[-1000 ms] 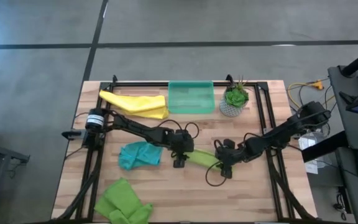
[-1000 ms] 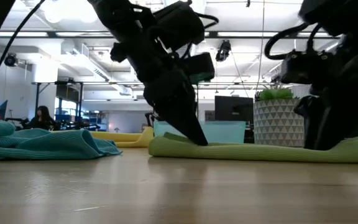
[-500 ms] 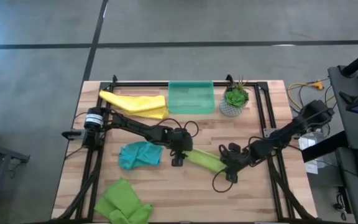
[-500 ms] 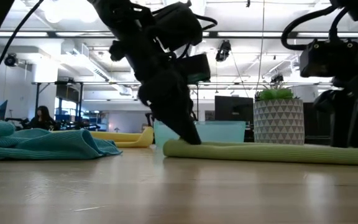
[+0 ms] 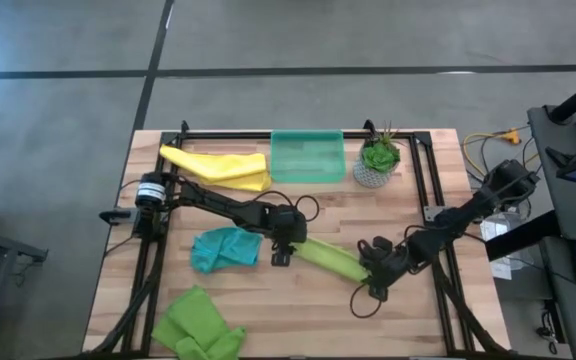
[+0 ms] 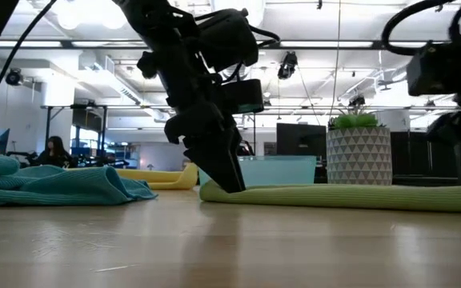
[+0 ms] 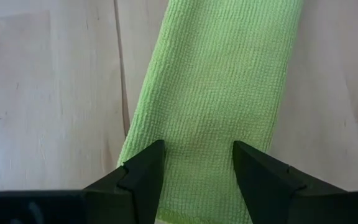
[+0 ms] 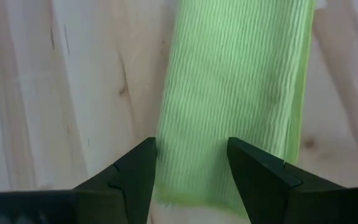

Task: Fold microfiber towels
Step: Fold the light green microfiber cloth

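A lime green microfiber towel (image 5: 330, 258), folded into a long narrow strip, lies flat on the wooden table and slants from centre toward the near right. My left gripper (image 5: 286, 245) stands on its left end and my right gripper (image 5: 373, 272) on its right end. Both point steeply down with their fingers apart. A crumpled teal towel (image 5: 223, 248) lies left of centre. A yellow towel (image 5: 218, 165) lies at the far left. A second lime towel (image 5: 198, 325) lies at the near left edge. My left gripper comes from above, slanting, with both fingertips (image 7: 148, 162) set down on top of the strip's left end (image 7: 197, 186). The cloth lies flat between them and reaches out past both fingers. I cannot tell whether any layer is pinched. My right gripper comes from above, slanting, with its fingertips (image 8: 247, 158) on the strip's right end (image 8: 191, 180). One finger stands at the strip's long edge, the other on the cloth. The cloth lies flat on the table between them.
A translucent green tray (image 5: 308, 155) and a potted plant (image 5: 376, 160) stand at the far edge. Black frame rails (image 5: 423, 170) run along the table's sides. Bare wood (image 5: 298, 310) lies near the front centre.
My right gripper has gone toward the table's near right, and the strip's right end has slid with it. The strip now lies longer and more slanted. My left gripper has stayed on the left end and tipped a little more upright.
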You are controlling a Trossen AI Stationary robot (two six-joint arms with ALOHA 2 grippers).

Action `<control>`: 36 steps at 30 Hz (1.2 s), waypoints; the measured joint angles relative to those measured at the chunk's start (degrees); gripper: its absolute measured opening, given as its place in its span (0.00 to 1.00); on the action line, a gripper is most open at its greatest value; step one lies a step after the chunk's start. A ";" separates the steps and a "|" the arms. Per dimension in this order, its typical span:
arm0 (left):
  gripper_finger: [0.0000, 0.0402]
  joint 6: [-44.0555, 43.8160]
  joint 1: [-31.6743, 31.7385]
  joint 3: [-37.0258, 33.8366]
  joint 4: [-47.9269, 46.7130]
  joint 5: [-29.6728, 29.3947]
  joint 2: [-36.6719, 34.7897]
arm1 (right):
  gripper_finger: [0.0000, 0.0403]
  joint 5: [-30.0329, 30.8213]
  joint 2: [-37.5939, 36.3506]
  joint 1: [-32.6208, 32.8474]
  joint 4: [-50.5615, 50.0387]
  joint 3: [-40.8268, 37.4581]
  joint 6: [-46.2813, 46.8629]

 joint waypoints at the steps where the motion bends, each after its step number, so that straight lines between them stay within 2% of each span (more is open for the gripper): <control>1: 0.44 -0.01 0.00 0.02 -0.02 0.00 0.00 | 0.48 0.00 0.00 0.58 -0.67 0.00 0.98; 9: 0.44 -0.33 0.00 0.07 0.04 -0.01 -0.22 | 0.48 0.28 -0.19 4.62 -5.90 0.04 7.51; 16: 0.44 0.90 0.35 0.07 -0.06 -2.08 -4.46 | 0.48 0.80 -3.71 5.74 -11.17 2.13 10.06; 19: 0.44 1.49 0.95 0.07 -0.23 -3.02 -5.94 | 0.48 2.43 -5.80 5.82 -14.41 3.38 9.77; 25: 0.44 1.03 1.51 0.09 -0.32 -2.57 -6.88 | 0.48 8.23 -9.42 5.82 -14.69 5.57 12.26; 31: 0.43 -5.17 2.73 0.11 -0.12 0.23 -6.44 | 0.48 16.15 -9.53 5.80 -10.33 5.95 18.31; 36: 0.33 -4.90 3.73 0.11 0.07 0.12 -6.07 | 0.48 17.66 -7.00 5.82 -7.03 6.05 20.50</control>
